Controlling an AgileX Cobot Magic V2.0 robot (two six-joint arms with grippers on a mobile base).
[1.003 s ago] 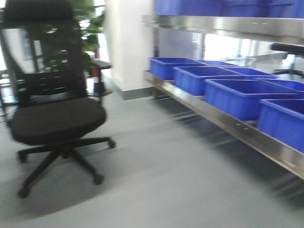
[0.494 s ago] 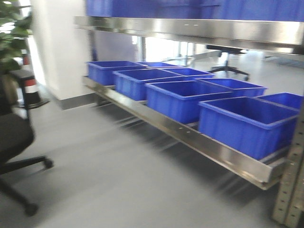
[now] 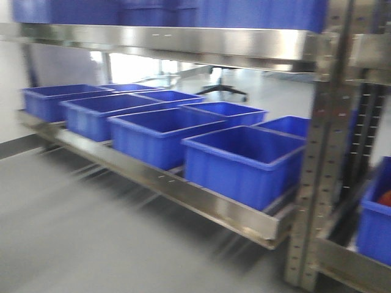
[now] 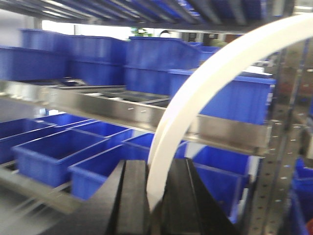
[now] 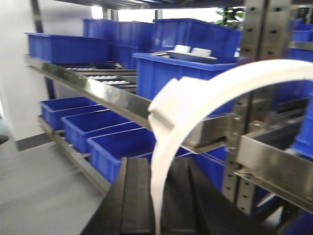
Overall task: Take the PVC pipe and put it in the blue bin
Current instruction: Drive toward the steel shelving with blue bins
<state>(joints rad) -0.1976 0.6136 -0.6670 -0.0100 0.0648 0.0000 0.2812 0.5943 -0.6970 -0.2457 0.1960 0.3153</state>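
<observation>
In the right wrist view my right gripper [image 5: 157, 165] is shut on the PVC pipe [image 5: 195, 98], a white, tightly curved half-ring with a squared tab on its outer side. It arcs up and to the right from the jaws. In the left wrist view my left gripper [image 4: 157, 166] is shut on a longer, shallower white arc strip [image 4: 205, 73] that sweeps up to the right. Open blue bins [image 3: 244, 160] stand in a row on the low steel shelf [image 3: 183, 190] in the front view. Neither gripper shows in the front view.
A perforated steel upright [image 3: 317, 183] stands at the right end of the shelf, with another blue bin [image 3: 376, 220] beyond it. More blue bins [image 5: 195, 58] sit on upper shelves. Grey floor [image 3: 73, 232] lies in front of the rack. An office chair [image 3: 221, 88] stands far behind.
The front view has swung right. The black office chair has left the view and the white pillar mostly so, and the rack of blue bins and its upright now fill it.
</observation>
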